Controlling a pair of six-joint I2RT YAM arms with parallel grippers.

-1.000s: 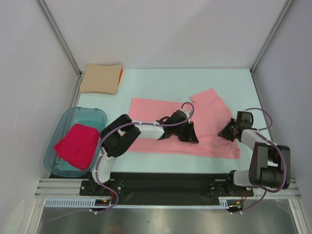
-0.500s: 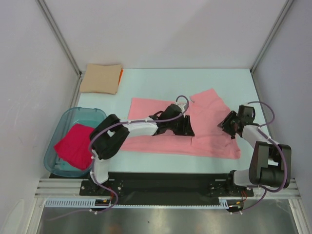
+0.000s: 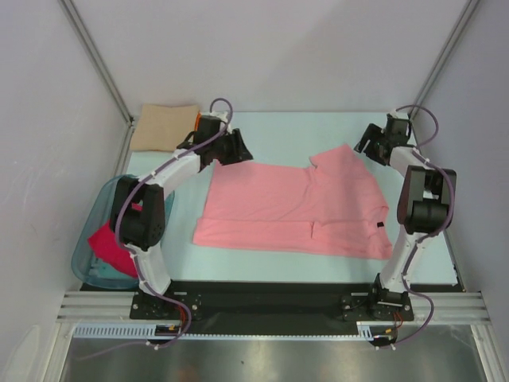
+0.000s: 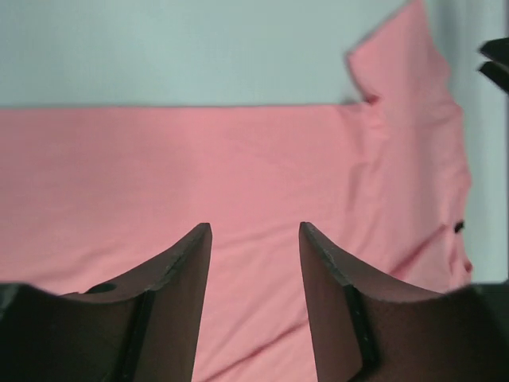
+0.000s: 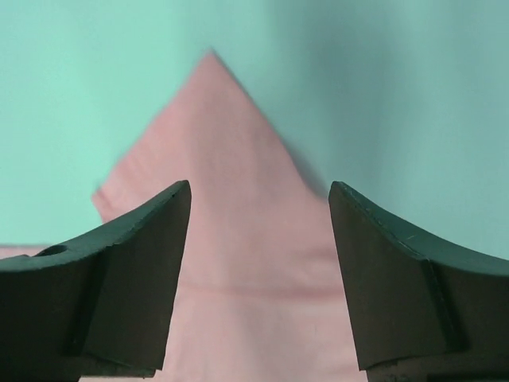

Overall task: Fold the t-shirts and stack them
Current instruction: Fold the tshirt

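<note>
Looking from the top, the pink shirt [image 3: 294,207] lies flat mid-table. The left gripper [image 3: 245,151] hangs empty at its 11 o'clock corner, and the right gripper [image 3: 364,145] is empty at 1 o'clock. Left wrist: jaws apart over cloth. Right wrist: jaws wide, shirt corner at 12 o'clock.

Matt soft cloth salmon-pink t-shirt [image 3: 278,199] (lightly creased), translucent plastic tub [image 3: 91,227]
</note>
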